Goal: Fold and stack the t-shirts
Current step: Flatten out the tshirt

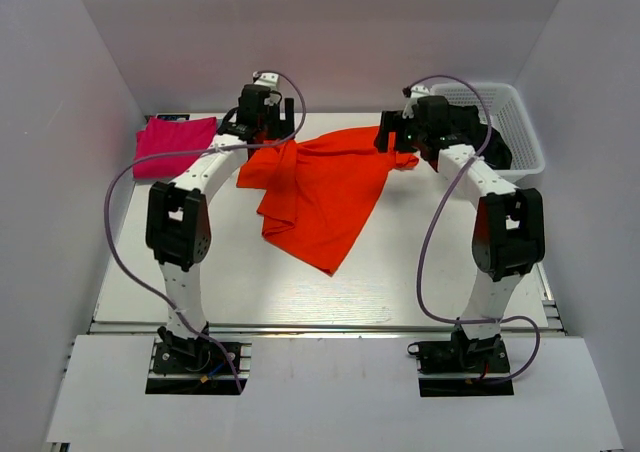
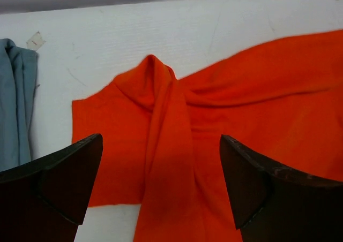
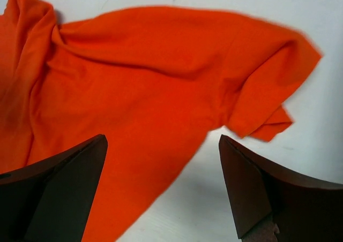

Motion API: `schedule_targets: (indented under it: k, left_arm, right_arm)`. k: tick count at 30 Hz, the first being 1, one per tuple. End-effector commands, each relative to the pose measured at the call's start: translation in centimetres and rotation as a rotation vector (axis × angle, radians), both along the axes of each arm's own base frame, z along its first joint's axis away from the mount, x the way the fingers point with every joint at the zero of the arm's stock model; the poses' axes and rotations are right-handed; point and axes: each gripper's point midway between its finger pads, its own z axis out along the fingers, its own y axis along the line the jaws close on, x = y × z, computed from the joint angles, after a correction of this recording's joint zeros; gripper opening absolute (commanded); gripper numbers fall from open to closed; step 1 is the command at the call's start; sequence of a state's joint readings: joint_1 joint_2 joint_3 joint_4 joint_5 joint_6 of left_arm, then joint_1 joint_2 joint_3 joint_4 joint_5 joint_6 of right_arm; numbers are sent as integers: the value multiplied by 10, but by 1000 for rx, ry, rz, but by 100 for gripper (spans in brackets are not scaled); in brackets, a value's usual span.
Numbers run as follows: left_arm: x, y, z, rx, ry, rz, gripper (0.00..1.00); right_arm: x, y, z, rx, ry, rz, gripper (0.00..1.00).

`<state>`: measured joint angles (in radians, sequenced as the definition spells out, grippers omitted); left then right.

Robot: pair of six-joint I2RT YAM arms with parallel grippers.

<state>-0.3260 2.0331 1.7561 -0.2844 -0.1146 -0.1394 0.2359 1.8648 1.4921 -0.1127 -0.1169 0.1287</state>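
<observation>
Where the orange t-shirt (image 1: 320, 187) lies: rumpled, right beneath both sets of jaws
left gripper (image 2: 161, 143): spread apart, holding nothing
right gripper (image 3: 161, 143): same, spread

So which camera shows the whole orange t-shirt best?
Top external: the orange t-shirt appears almost whole, lying crumpled. The left wrist view shows just one bunched end; the right wrist view shows only the other end, with a sleeve.

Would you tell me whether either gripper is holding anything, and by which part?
Nothing is held: left gripper and right gripper are both open above the orange t-shirt.
</observation>
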Motion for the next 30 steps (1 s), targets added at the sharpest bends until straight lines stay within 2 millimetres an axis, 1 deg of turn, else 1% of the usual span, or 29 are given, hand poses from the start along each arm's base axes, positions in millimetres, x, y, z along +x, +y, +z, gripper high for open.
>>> schedule_targets:
  k: [1, 2, 3, 4, 5, 6, 7, 8, 9, 10, 11, 12, 13, 14, 15, 16, 17, 18, 20, 21, 22, 24, 25, 27, 28, 29, 30]
  left_arm:
    - [-47, -28, 9, -29, 27, -111, 100]
    - [-55, -40, 9, -49, 23, -156, 100]
    - [-66, -51, 5, -71, 36, -193, 100]
    - [-90, -72, -9, -105, 83, -281, 100]
    - [-101, -82, -19, -116, 109, -323, 100]
    - [-113, -91, -23, -137, 133, -354, 100]
    - [-135, -102, -43, -145, 203, -403, 100]
    - [-145, -108, -46, -152, 220, -433, 100]
    - [-156, -112, -56, -169, 259, -442, 100]
    - [-180, -118, -71, -168, 309, -483, 100]
    - [-191, -122, -66, -188, 307, -501, 100]
    - [-216, -128, -82, -189, 351, -549, 100]
    - [-226, -131, -84, -194, 350, -572, 100]
    - [-237, -131, -92, -196, 362, -579, 100]
    - [-247, -133, -95, -199, 378, -600, 100]
    - [-252, -135, -100, -201, 388, -595, 100]
    - [-254, -133, -104, -198, 399, -580, 100]
    - [-254, -127, -115, -182, 433, -539, 100]
    - [-256, -119, -128, -156, 479, -491, 100]
    - [-257, -119, -128, -163, 484, -483, 100]
    - [-258, -118, -126, -165, 480, -484, 100]
    - [-258, -124, -107, -186, 421, -507, 100]
    - [-257, -124, -101, -185, 403, -517, 100]
    - [-259, -128, -90, -167, 372, -529, 100]
    - [-261, -130, -89, -148, 369, -550, 100]
    - [-261, -137, -80, -124, 347, -559, 100]
    - [-263, -139, -82, -99, 357, -565, 100]
  right_arm:
    - [-16, 21, -8, 125, 43, 51, 90]
    - [-18, 24, -12, 139, 54, 71, 90]
    - [-22, 31, -20, 154, 80, 105, 90]
    - [-22, 36, -21, 169, 91, 113, 90]
    - [-18, 36, -26, 167, 103, 111, 90]
    - [-19, 35, -39, 157, 140, 108, 90]
    - [-16, 37, -42, 151, 157, 102, 90]
    - [-13, 36, -43, 145, 154, 98, 90]
    - [-12, 34, -55, 135, 180, 89, 90]
    - [-10, 36, -55, 131, 173, 92, 90]
    - [-9, 36, -57, 135, 175, 89, 90]
    - [-9, 38, -68, 131, 194, 96, 90]
    - [-8, 38, -71, 132, 196, 96, 90]
    - [-8, 42, -72, 132, 199, 114, 90]
    - [-7, 44, -85, 131, 225, 118, 90]
    - [-8, 46, -88, 132, 231, 124, 90]
    - [-8, 51, -89, 135, 226, 147, 90]
    - [-9, 52, -98, 131, 237, 152, 90]
    - [-11, 54, -104, 121, 244, 157, 90]
    - [-11, 54, -102, 116, 240, 152, 90]
    - [-10, 52, -98, 110, 228, 141, 90]
    - [-9, 45, -98, 82, 220, 111, 90]
    - [-8, 41, -88, 74, 203, 95, 90]
    - [-7, 32, -86, 55, 204, 52, 90]
    - [-8, 26, -81, 37, 205, 14, 90]
    - [-6, 18, -80, 38, 212, -44, 90]
    - [-5, 13, -78, 33, 211, -73, 90]
